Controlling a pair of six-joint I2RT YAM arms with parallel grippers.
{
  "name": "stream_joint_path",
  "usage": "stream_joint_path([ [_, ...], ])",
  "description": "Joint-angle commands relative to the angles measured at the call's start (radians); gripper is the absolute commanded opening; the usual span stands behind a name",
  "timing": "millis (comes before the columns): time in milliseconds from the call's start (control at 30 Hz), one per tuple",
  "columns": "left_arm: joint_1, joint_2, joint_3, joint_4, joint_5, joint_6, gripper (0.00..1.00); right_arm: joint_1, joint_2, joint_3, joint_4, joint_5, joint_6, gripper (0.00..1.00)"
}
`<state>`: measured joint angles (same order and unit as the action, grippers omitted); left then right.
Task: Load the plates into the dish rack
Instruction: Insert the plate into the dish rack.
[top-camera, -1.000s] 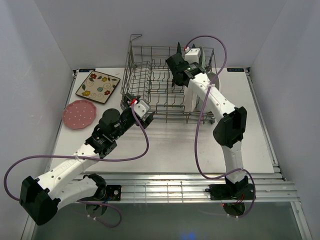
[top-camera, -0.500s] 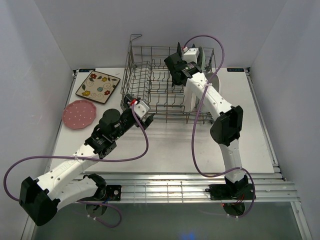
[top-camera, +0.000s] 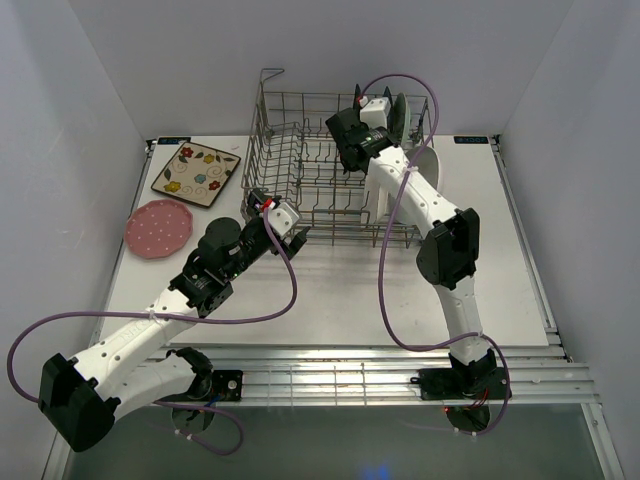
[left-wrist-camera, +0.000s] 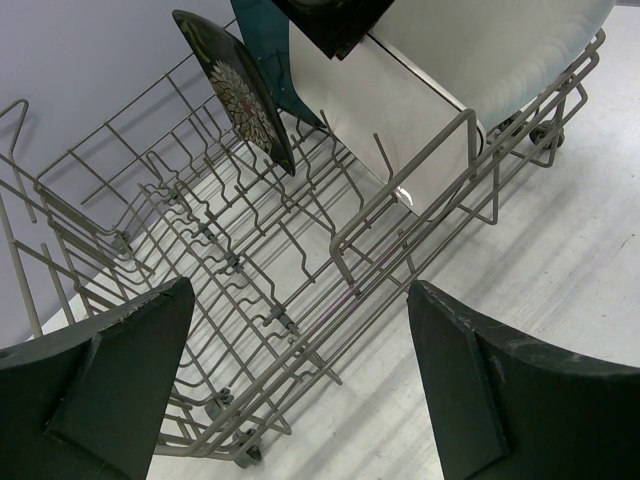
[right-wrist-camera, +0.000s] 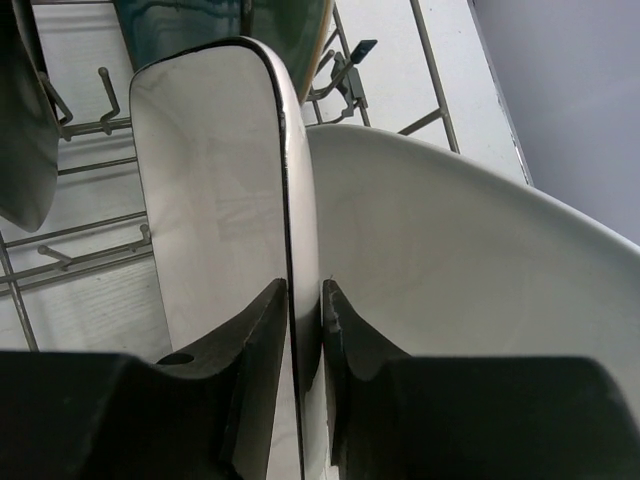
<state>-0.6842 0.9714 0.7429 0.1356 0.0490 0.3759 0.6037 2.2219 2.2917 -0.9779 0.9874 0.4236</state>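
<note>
The grey wire dish rack stands at the back of the table. My right gripper reaches into its right end, shut on the top rim of the white rectangular plate, which stands upright between tines. Close beside that plate leans the white oval plate; a teal plate and a dark patterned plate stand behind it. A cream floral square plate and a pink dotted round plate lie flat on the table left of the rack. My left gripper hangs open and empty at the rack's near left corner.
White walls enclose the table on three sides. The rack's left half holds only bare tines. The right arm's purple cable loops down in front of the rack's right end.
My right wrist has shifted slightly left while staying on the white rectangular plate. The left arm has not moved.
</note>
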Motion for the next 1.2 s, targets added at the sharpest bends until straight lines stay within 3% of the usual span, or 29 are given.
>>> stream_joint_path([
  [0, 0.003, -0.013, 0.012, 0.001, 0.006, -0.003, 0.98, 0.004, 0.016, -0.014, 0.074, -0.013, -0.006, 0.27],
  [133, 0.003, -0.008, 0.013, 0.001, 0.008, -0.003, 0.98, 0.004, -0.004, -0.026, 0.09, -0.01, -0.023, 0.44],
  [267, 0.003, -0.004, 0.015, 0.002, 0.006, -0.002, 0.98, 0.004, -0.024, -0.04, 0.105, -0.007, -0.034, 0.51],
  [633, 0.003, 0.004, 0.016, 0.002, 0.003, -0.002, 0.98, 0.005, -0.065, -0.051, 0.157, -0.015, -0.08, 0.52],
  [833, 0.003, 0.004, 0.018, 0.004, -0.009, 0.003, 0.98, 0.004, -0.048, -0.063, 0.254, -0.024, -0.147, 0.58],
  [1167, 0.003, 0.001, 0.029, -0.011, -0.015, -0.002, 0.98, -0.012, 0.004, -0.041, 0.413, -0.036, -0.256, 0.58],
])
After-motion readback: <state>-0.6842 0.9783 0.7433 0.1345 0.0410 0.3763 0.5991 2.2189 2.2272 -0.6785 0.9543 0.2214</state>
